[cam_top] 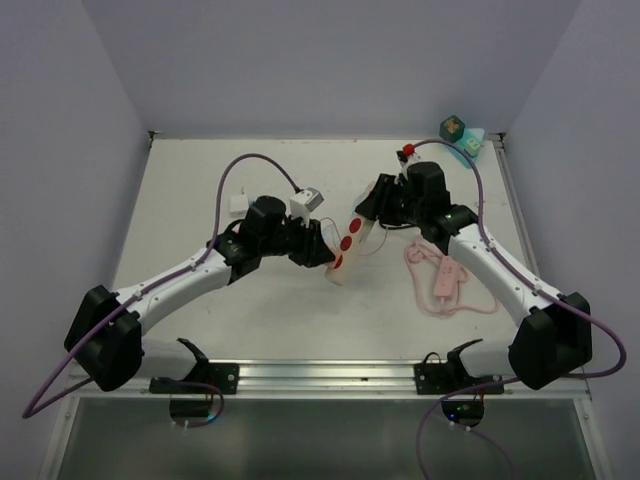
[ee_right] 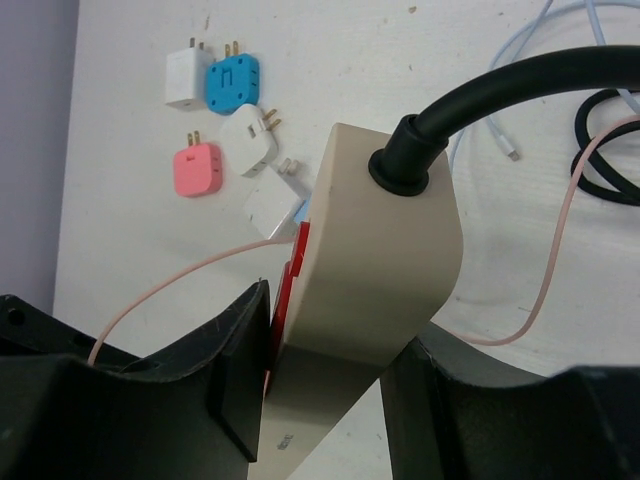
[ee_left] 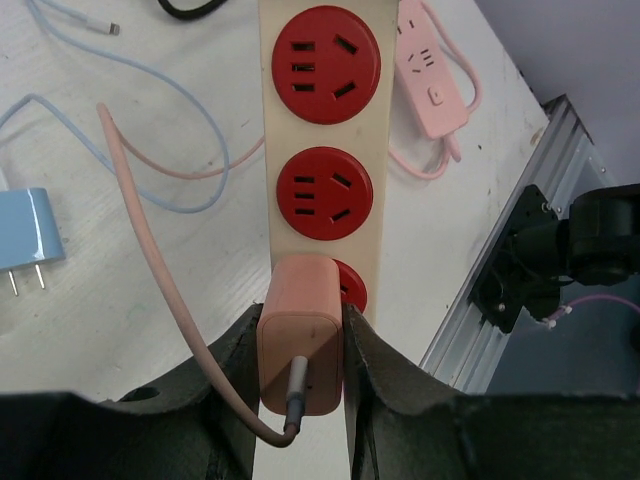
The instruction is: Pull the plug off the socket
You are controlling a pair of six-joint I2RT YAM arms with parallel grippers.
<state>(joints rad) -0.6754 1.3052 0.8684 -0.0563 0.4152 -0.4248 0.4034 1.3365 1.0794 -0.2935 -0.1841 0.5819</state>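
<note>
Centre of white counter (cam_top: 200,200) | left claw (ee_left: 300,345) pinches pink boxy plastic plug (ee_left: 300,325), apparently seated in nearest red round socket (ee_left: 352,285) of cream plastic power strip (ee_left: 325,130) | right claw (ee_right: 335,385) clamps strip's cable end | step: grips set, pull pending | next: draw plug straight out, strip braced

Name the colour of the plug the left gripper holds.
The plug is pink; the left wrist view shows it best.
</note>
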